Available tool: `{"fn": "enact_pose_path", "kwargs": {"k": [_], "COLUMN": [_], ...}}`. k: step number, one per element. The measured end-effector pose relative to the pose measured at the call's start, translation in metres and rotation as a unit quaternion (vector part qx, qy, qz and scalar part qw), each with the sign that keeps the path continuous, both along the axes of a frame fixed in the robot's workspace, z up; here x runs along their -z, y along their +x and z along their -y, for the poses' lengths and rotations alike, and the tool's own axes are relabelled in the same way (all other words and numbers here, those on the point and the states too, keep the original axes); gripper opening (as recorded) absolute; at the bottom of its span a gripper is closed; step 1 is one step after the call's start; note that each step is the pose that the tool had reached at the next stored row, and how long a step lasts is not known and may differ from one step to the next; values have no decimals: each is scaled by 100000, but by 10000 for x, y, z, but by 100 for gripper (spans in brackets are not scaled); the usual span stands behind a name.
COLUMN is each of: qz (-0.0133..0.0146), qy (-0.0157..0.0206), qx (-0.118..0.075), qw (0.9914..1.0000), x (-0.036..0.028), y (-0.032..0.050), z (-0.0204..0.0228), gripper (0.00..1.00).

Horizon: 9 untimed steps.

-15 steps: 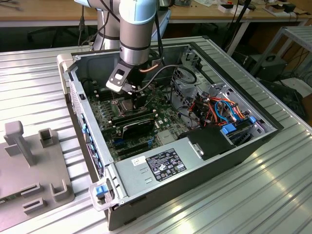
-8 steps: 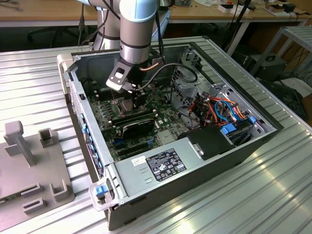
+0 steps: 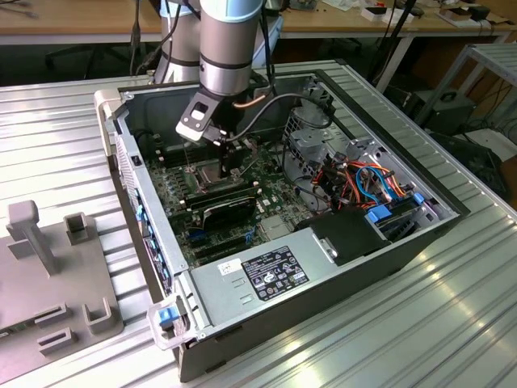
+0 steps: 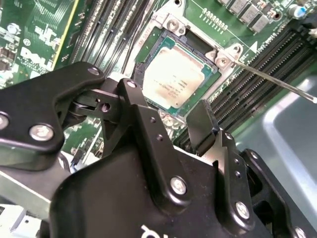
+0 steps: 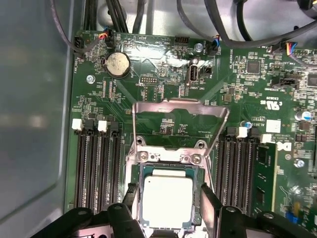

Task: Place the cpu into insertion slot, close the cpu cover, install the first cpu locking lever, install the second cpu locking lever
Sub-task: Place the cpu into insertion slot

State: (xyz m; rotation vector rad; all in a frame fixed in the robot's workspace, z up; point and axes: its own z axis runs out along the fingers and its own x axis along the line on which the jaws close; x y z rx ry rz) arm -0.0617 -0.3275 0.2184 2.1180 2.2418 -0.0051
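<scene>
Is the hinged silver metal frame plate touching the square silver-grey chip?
Apart. In the first wrist view the cpu cover stands open, clear of the cpu.

Nothing I can read off with confidence from here. In the exterior view the power-supply box (image 3: 212,301) carries a white-and-black label (image 3: 265,275) with rows of small print and marks, too small for me. In the second wrist view the cpu (image 4: 173,79) has a few faint etched lines on its metal top, not legible. In both wrist views the green motherboard (image 5: 163,89) has white silkscreen tags beside connectors, chips and the memory slots (image 5: 94,168), all too fine to make out. A larger white logo (image 4: 30,55) is printed on the board near its edge.
</scene>
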Motion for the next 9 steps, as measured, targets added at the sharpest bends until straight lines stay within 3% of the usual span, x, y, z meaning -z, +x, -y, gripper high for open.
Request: {"fn": "enact_pose_path", "kwargs": {"k": [1, 4, 9], "qz": [-97, -408, -747], "qy": [-2, 12, -3], "qx": [-2, -8, 8], "qw": [100000, 99999, 99997], "x": [-18, -41, -48], "y": [0, 2, 6], "z": [0, -1, 0], "gripper": [60, 42, 17]}}
